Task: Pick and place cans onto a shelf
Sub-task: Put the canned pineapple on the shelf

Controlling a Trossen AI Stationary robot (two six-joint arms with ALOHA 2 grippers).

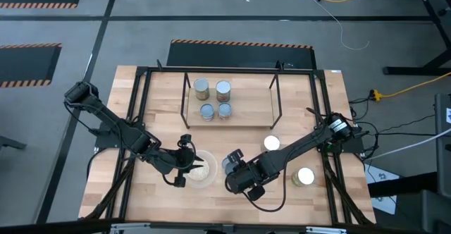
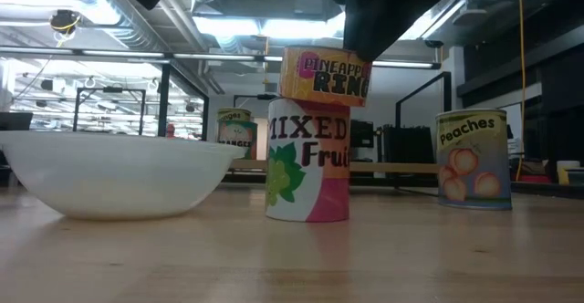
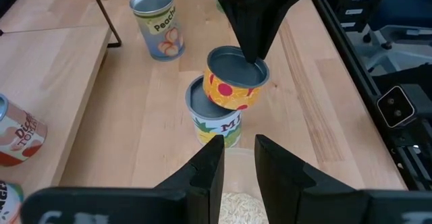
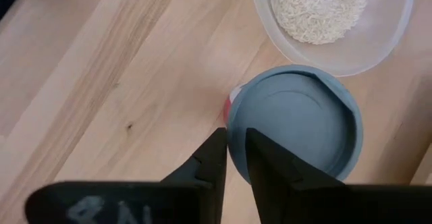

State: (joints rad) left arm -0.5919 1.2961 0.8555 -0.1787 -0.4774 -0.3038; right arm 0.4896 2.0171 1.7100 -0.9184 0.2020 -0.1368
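From above, we see the shelf (image 1: 229,96) at the far middle of the table (image 1: 317,199), four cans (image 1: 213,100) standing on its wood surface in a two-by-two cluster. Two more cans stand on the right part of the table: one (image 1: 272,143) just in front of the shelf's right end, another (image 1: 305,177) nearer the front. The left gripper (image 1: 184,165) sits at the rim of the clear bowl (image 1: 202,169), and the right gripper (image 1: 236,172) hangs just right of the bowl.

At table height, we see the pineapple can (image 2: 325,73) tilted on top of the mixed fruit can (image 2: 308,161), with a dark gripper reaching down to its top from above. The bowl (image 2: 119,173) stands to their left, the peaches can (image 2: 472,159) to their right, and another can (image 2: 235,132) farther back.

From the left wrist, we see the left gripper (image 3: 239,158) with fingers apart and holding nothing, over the bowl (image 3: 235,204) of rice. Beyond it, the right arm's fingers pinch the rim of the pineapple can (image 3: 233,82), which leans on the mixed fruit can (image 3: 210,119). The peaches can (image 3: 159,23) stands farther off.

From the right wrist, we see the right gripper (image 4: 236,158) clamped on the edge of the pineapple can (image 4: 297,123), whose grey top fills the centre, next to the bowl (image 4: 398,35).
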